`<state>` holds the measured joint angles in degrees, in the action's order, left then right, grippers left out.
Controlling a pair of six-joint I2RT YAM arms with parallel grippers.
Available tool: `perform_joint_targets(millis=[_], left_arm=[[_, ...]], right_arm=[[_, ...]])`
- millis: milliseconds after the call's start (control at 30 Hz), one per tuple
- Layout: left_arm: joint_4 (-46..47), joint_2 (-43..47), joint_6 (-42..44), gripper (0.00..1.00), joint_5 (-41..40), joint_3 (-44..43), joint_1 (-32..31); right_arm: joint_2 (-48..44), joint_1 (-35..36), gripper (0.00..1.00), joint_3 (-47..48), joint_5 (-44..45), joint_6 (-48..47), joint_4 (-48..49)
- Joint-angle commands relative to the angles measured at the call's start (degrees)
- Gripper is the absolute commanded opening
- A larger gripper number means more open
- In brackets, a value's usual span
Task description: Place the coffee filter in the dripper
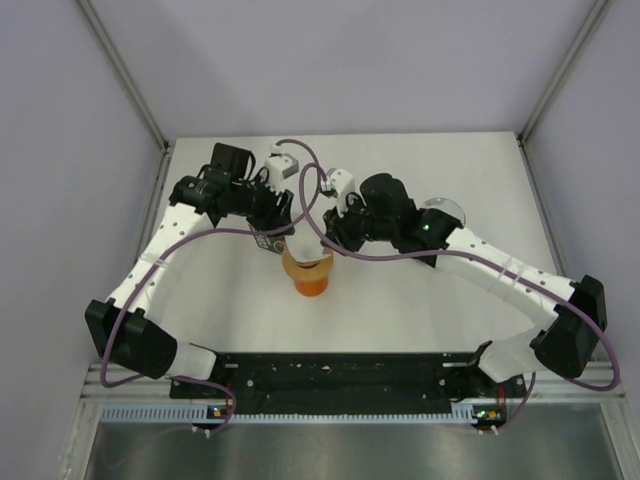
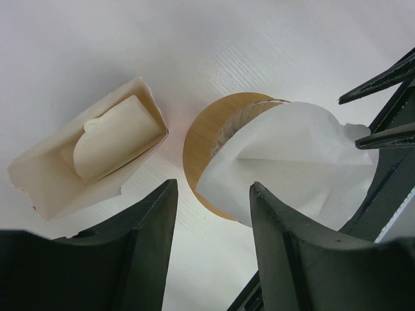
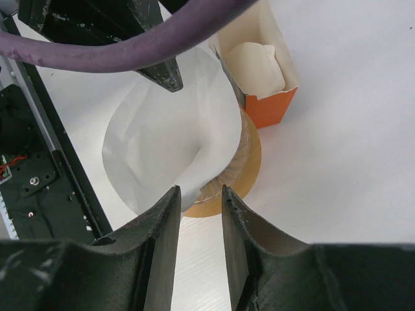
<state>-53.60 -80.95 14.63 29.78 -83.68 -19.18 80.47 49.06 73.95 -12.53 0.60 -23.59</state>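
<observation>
On the table, at the far left, a small carton holds cream paper, and just beside it the left gripper hangs with its jaws wide apart, clamping nothing. Next comes the dripper, where the coffee filter sits crooked on the tan ring, spilling over one side. Rightmost, the right gripper has its jaws slightly apart at the filter's edge.

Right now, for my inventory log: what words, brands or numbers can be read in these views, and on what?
None can be read in any view.
The orange carton has print on one side, too unclear to read; the coffee filter and the dripper show no print on their visible faces.
</observation>
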Motion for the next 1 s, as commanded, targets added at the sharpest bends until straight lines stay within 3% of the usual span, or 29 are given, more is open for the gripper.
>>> perform_joint_targets(millis=[0, 333, 833, 967], left_arm=[[2.7, 2.4, 1.4, 0.52, 2.2, 2.6, 0.5], [3.1, 3.2, 2.7, 0.53, 1.0, 3.9, 0.5], [0.9, 3.3, 0.1, 0.88, 2.7, -3.3, 2.1], [2.4, 3.8, -1.9, 0.9, 2.7, -4.6, 5.1]], right_arm=[[1.4, -0.5, 0.32, 2.9, 0.8, -0.1, 1.6], [2.2, -0.5, 0.33, 3.7, 0.1, -0.2, 1.5], [-5.4, -2.2, 0.51, 8.3, 0.3, -0.2, 1.3], [-8.1, -6.4, 0.55, 7.3, 5.1, -0.2, 0.7]])
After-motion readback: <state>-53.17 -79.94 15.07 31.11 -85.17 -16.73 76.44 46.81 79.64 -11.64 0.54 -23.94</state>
